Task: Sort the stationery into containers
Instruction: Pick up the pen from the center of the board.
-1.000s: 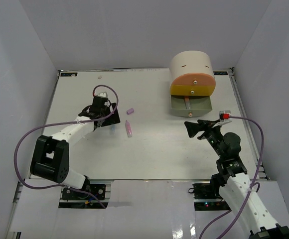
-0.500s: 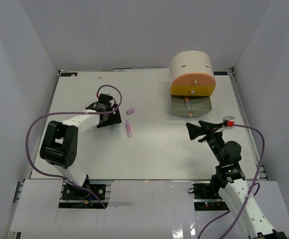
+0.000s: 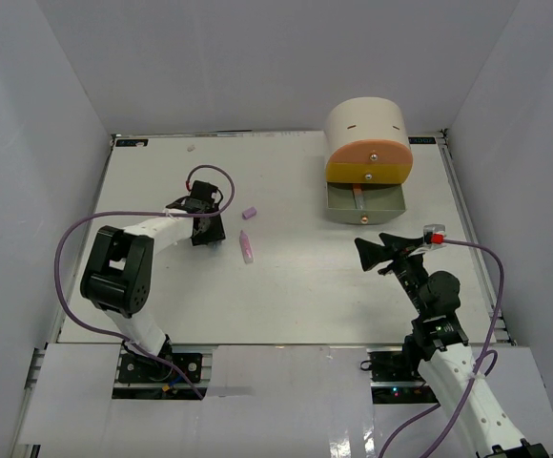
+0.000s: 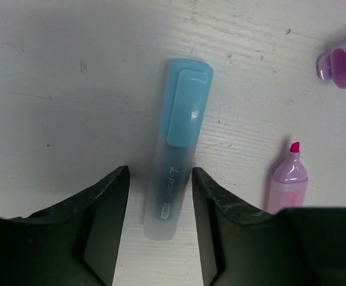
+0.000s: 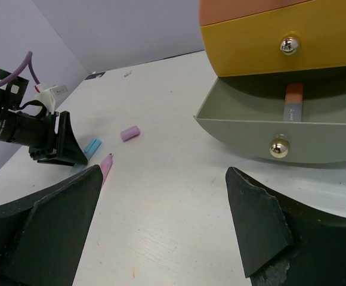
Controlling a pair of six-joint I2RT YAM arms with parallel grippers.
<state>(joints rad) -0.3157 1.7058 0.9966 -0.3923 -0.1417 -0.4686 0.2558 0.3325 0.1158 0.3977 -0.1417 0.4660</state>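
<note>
The tabletop (image 3: pixel 296 286) carries the organiser (image 3: pixel 365 124) at its far right. The peach and yellow drawers are pushed in. The grey-green drawer (image 3: pixel 334 212) at the bottom is pulled out toward you, with an orange-capped marker (image 5: pixel 292 102) lying inside it.

Your right fingers (image 5: pixel 59 214) hang spread wide with nothing between them, just near of that open drawer. They are doing no work at this point.

Your left fingers (image 4: pixel 101 202) are down at the tabletop on the far left, straddling the blue marker (image 4: pixel 176 161). The marker lies flat, its capped end pointing away from the wrist. The fingers stand partly apart. One is close against the barrel and a strip of tabletop shows beside the other, so I judge they are around it but not yet gripping.

The pink marker (image 3: pixel 246 248) lies uncapped just right of the blue one. Its purple cap (image 3: pixel 250 213) sits loose a little farther off.

You are at the pickup of the blue marker. Next you need the fingers squeezed square on the barrel. Then lift it straight up so it misses the pink marker, and carry it right to the open drawer.
</note>
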